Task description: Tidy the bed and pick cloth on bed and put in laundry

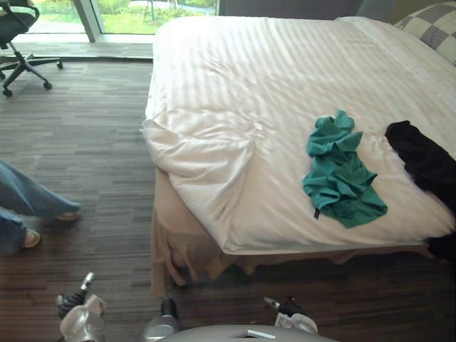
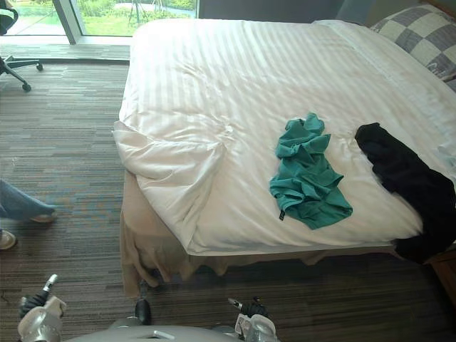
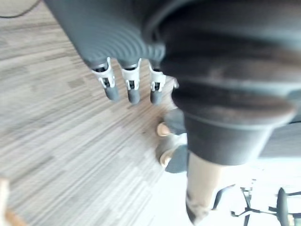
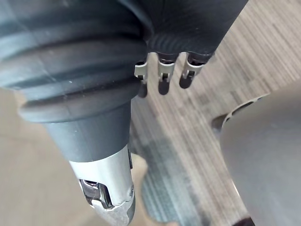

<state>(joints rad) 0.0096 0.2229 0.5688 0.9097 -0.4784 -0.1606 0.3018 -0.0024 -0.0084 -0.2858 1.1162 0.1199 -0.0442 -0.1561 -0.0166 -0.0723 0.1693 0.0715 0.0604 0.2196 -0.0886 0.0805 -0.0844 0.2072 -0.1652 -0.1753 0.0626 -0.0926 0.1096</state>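
**A:** ok where's the cloth at right now?

**B:** The green cloth (image 1: 340,174) is crumpled on top of the white duvet (image 1: 285,78), near the edge of the bed (image 1: 178,242) that faces the robot. A black cloth (image 1: 424,160) lies close by on the robot's right. The two aren't touching, and its near end seems to droop over the bed's edge.

**A:** and the hands?

**B:** Both are down low over the floor (image 1: 78,142), well apart from the bed. The left hand (image 3: 131,87) has its fingers hanging loose and fairly straight, with nothing in them. Same deal with the right hand (image 4: 162,77), relaxed and empty.

**A:** so which step is this?

**B:** Very start, I'd say. Nothing's picked up, and the duvet corner (image 1: 196,153) on the robot's left is folded back and rumpled, so the tidying isn't done either.

**A:** next move?

**B:** My guess is it needs to get closer to the bed, then reach out and close a hand on a fold of the green cloth. It's floppy, so it should grab a good bunch. I can't tell from here where the laundry goes. Also, a person's legs (image 1: 28,203) are on the robot's left, so it should watch that side.
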